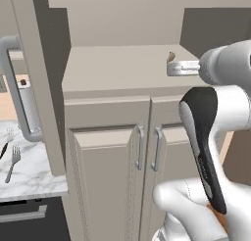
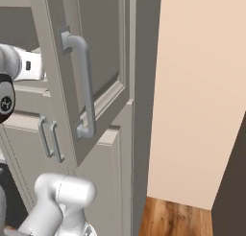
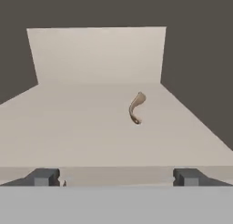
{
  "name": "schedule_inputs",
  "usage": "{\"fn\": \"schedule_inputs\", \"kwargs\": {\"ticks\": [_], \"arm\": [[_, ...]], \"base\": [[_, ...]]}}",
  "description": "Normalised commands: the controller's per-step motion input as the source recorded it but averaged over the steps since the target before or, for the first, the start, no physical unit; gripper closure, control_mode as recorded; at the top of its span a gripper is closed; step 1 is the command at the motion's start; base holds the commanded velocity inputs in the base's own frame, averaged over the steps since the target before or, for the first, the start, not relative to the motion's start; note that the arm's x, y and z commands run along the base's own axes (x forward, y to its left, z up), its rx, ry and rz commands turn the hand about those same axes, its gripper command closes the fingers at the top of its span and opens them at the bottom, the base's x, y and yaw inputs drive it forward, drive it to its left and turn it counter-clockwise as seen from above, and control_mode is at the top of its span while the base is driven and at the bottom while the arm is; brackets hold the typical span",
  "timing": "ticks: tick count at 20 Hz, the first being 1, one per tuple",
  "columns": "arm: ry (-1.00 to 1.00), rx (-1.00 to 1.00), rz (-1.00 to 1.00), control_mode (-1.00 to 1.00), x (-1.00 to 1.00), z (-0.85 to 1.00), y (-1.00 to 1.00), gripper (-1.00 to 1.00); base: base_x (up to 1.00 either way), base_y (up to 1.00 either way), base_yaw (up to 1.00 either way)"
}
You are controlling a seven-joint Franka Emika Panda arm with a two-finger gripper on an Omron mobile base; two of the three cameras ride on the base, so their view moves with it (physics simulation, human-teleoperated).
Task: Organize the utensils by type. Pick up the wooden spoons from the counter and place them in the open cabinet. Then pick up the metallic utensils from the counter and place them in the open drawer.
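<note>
Wooden and probably light, stiff and not slippery, the spoon (image 3: 136, 108) lies on the cabinet shelf (image 3: 82, 127), apart from the gripper (image 3: 116, 176), whose jaws stand wide and empty, while the fork (image 1: 13, 161) waits on the counter (image 1: 34, 176), best pinched mid-handle.

Wooden spoon (image 3: 136, 108): brown wood, matt. Cabinet (image 1: 108, 68) shelf and panelled doors: matt beige-grey painted finish, smooth. Door handles (image 1: 140, 147): satin silver metal. Counter (image 1: 27, 174): white marble, grey veins, slight sheen. Fork (image 1: 13, 162): grey-silver metal. Floor (image 2: 175, 217): brown wood planks, visible grain. Finger tips (image 3: 43, 176): dark, matt.
</note>
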Motion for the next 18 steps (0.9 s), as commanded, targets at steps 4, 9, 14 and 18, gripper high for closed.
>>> {"fn": "schedule_inputs", "kwargs": {"ticks": [4,9,14,18], "arm": [[0.11,0.15,0.0,-1.0,-1.0,-0.59,0.0,-1.0],[0.15,0.06,0.0,-1.0,-1.0,-0.93,0.0,-1.0],[0.26,0.0,0.0,-1.0,-0.92,-1.0,0.0,-1.0],[0.31,0.0,0.0,-1.0,-0.57,-0.95,-0.01,-1.0]], "base": [[0.0,0.0,0.0],[0.0,0.0,0.0],[0.0,0.0,0.0],[0.0,0.0,0.0]]}}
